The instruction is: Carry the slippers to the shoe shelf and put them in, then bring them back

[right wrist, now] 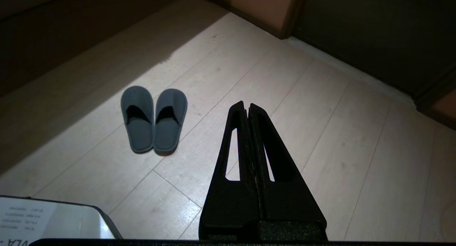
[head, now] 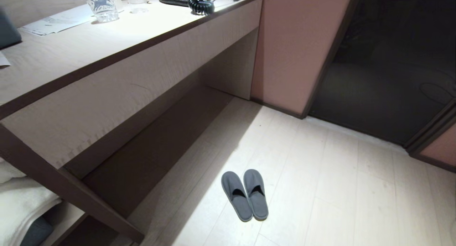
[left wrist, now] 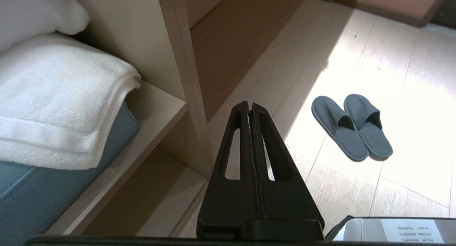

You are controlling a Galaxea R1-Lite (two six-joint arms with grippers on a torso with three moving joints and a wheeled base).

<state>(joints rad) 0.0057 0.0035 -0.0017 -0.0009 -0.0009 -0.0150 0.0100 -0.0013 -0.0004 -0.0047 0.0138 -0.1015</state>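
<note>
The grey-blue slippers (head: 237,198) lie side by side on the pale floor, toes pointing toward the wall, in a patch of light. They also show in the left wrist view (left wrist: 338,128) and the right wrist view (right wrist: 137,132). The shoe shelf (head: 156,146) is the low, wide, shadowed cubby under the desk counter, left of the slippers, with its upright divider (left wrist: 185,78) nearer me. My left gripper (left wrist: 248,105) hangs shut and empty near that divider. My right gripper (right wrist: 245,105) hangs shut and empty above bare floor, to the right of the slippers. Neither arm shows in the head view.
The desk counter (head: 107,43) carries a glass cup (head: 101,5), papers (head: 60,20) and a coiled black cord (head: 199,4). Folded white towels (left wrist: 60,96) fill a side shelf at the left. A pink wall panel (head: 295,43) and a dark doorway (head: 392,61) lie ahead.
</note>
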